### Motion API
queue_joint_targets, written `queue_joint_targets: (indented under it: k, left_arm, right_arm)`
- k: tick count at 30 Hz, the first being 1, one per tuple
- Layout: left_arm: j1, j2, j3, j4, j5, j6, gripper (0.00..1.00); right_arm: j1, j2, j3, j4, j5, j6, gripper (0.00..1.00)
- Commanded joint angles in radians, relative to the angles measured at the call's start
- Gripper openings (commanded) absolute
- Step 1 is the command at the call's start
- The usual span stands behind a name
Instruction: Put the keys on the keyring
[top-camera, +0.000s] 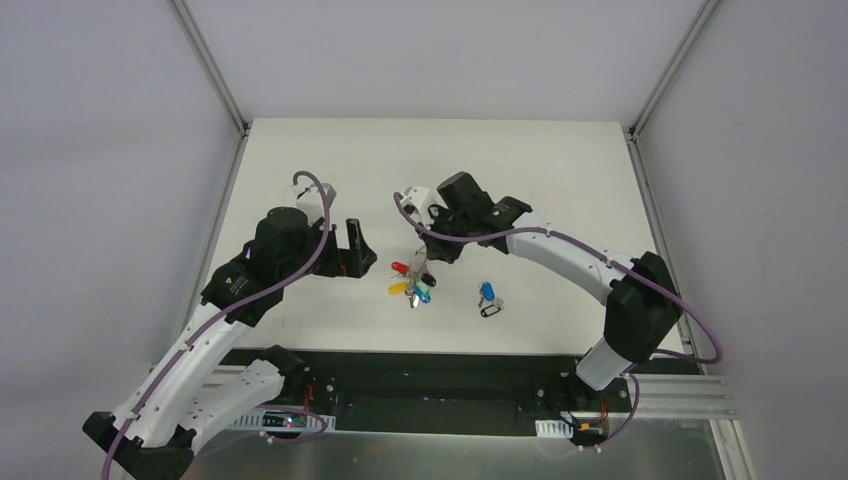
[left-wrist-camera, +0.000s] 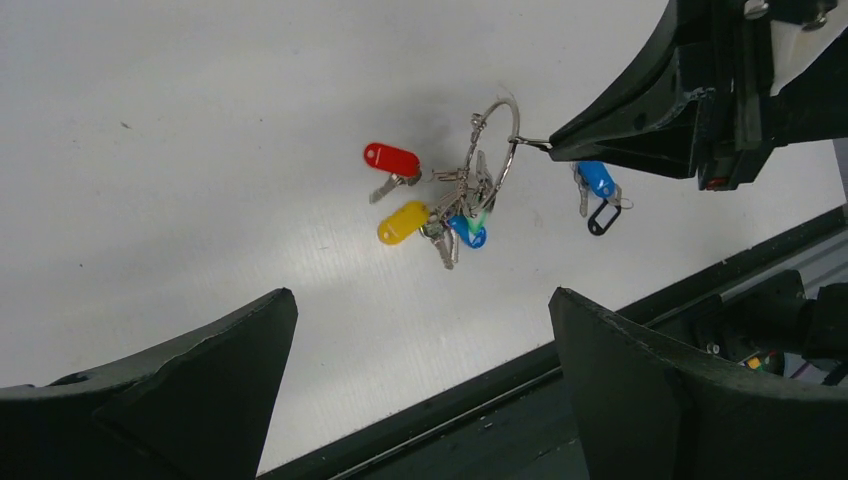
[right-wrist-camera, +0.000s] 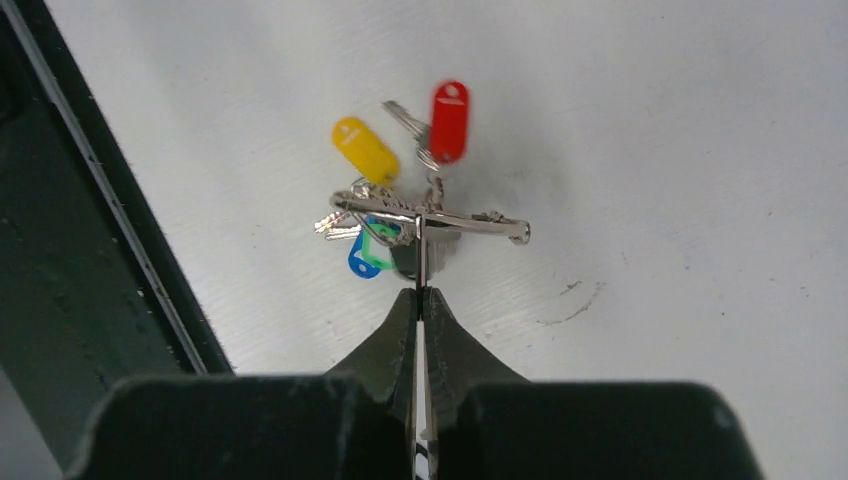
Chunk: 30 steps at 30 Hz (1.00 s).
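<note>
Plainly, the two loose keys are not on the ring: the blue-capped key (top-camera: 487, 291) and the black-headed key (top-camera: 488, 309) lie flat on the bench (top-camera: 560, 170), touching one another, close to its near edge. They sit apart from the keyring (left-wrist-camera: 497, 140), on my right-hand side of it.

My right jaws are clamped together on a small thin metal piece linked to the keyring's wire rim and hold the ring on edge, so that from my right wrist it shows as a thin bar. Below it hangs a bunch of other keys: a red-capped key (left-wrist-camera: 391, 158) and a yellow-capped key (left-wrist-camera: 403, 222) splay out on the side away from the loose pair. A green-capped key (left-wrist-camera: 478, 218) and a second small blue cap (left-wrist-camera: 468, 234) crowd under the ring. Whether the bunch rests on the bench or hangs just clear of it, I cannot tell.

My left jaws stand wide apart, holding nothing, on the far side of the bunch from the loose keys.
</note>
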Motion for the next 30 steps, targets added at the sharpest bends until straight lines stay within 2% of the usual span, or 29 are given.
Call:
queue_joint_targets:
  k: [1,8,12,15,21,24,30]
  left_arm:
    - [-0.003,-0.013,0.032,0.004,0.098,0.039,0.99]
    - [-0.004,0.005,0.08,0.004,0.278,0.072,0.98]
    - [-0.005,0.02,0.092,0.017,0.42,0.084,0.96]
    - [-0.005,0.019,0.083,0.038,0.535,0.096,0.95]
    - [-0.025,-0.039,0.059,0.099,0.599,0.108,0.95]
    - [-0.037,-0.082,0.008,0.216,0.66,0.087,0.95]
    - [-0.097,-0.083,-0.042,0.308,0.696,0.091,0.96]
  right_arm:
    - [0.023,-0.034,0.155,-0.281,0.04,0.112,0.0]
    - [0.077,-0.035,0.346,-0.562,0.086,0.237,0.0]
    - [0.095,0.002,0.489,-0.76,0.08,0.332,0.0]
    - [0.116,0.0,0.53,-0.844,0.056,0.385,0.0]
    - [0.16,-0.037,0.561,-0.907,-0.037,0.504,0.0]
    - [0.164,-0.045,0.562,-0.925,-0.097,0.574,0.0]
    - [0.173,-0.08,0.547,-0.895,-0.234,0.683,0.0]
